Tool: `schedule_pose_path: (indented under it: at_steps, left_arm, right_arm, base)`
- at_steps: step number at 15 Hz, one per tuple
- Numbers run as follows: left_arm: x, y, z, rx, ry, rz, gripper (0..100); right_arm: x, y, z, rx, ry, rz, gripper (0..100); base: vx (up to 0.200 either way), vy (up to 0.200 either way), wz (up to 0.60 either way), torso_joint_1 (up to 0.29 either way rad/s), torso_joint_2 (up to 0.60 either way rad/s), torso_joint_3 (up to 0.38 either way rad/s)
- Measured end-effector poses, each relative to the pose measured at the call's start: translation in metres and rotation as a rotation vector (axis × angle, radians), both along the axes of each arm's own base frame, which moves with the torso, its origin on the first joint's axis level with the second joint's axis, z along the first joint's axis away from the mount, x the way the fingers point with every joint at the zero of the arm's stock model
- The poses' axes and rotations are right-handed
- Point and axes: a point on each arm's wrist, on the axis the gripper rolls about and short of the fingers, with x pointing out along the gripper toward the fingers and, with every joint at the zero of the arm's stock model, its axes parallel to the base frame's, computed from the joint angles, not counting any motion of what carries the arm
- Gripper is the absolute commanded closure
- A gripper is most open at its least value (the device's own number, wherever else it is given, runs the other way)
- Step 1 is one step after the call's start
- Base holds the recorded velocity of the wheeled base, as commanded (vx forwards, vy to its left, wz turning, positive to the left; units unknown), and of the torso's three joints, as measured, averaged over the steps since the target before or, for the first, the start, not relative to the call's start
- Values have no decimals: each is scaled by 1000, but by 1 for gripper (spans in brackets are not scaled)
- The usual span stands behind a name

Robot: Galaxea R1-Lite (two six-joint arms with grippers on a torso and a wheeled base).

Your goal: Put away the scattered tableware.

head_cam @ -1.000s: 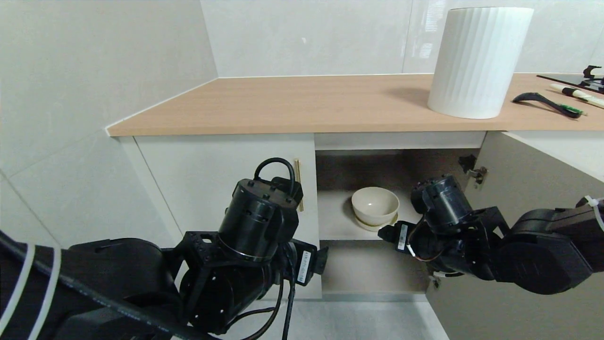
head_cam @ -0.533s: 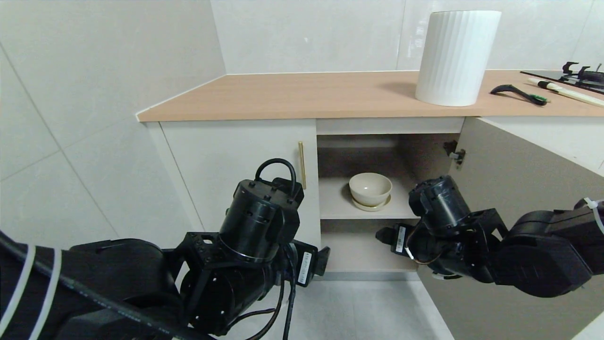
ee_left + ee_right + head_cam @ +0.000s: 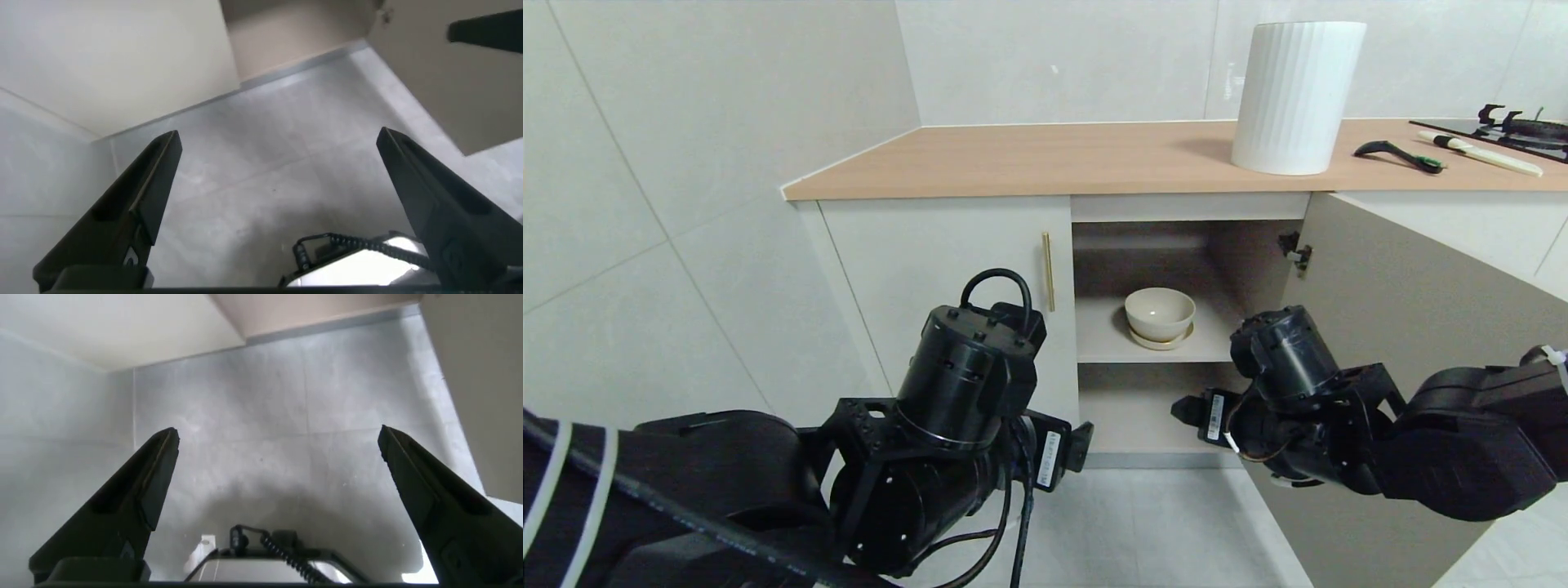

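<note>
Two arms, head view: the left arm and right arm hang low in front of the open cabinet, wrists turned toward the floor.
Bowl, head view: a cream bowl stands upright on a saucer on the upper shelf. It looks already stowed, and it lies ahead of and above both arms, roughly between them.
Door, head view: the cabinet door stands swung out on the robot's right, with the right arm just in front of it.
Desk, head view: the wooden desk carries a tall white ribbed canister. Past it to the right lie a black utensil, perhaps a spoon or ladle (too small to be sure), and a pale-handled utensil, close to a stove.
Deciding relation: the loose utensils lie up and well to the right of both tools. Their long axes run mostly across the desk from left to right, so the right arm is the nearer one for them.
Left wrist view: the left tool is spread wide with nothing between its fingers, above grey floor tiles.
Right wrist view: the right tool is likewise spread wide and empty over the floor.
</note>
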Motion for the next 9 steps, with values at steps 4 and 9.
schedule_pose_path:
  at_steps: [4,9]
  left_arm:
    - [0,1,2,2,-7,9,0]
    - [-3,6,7,0,-30,32,0]
  right_arm:
    - [-12,-6,4,-28,48,19,0]
    - [-65,-44,21,-51,174,77,0]
  base:
    - [-100,0,0,1,0,2]
    - [0,0,0,0,0,0]
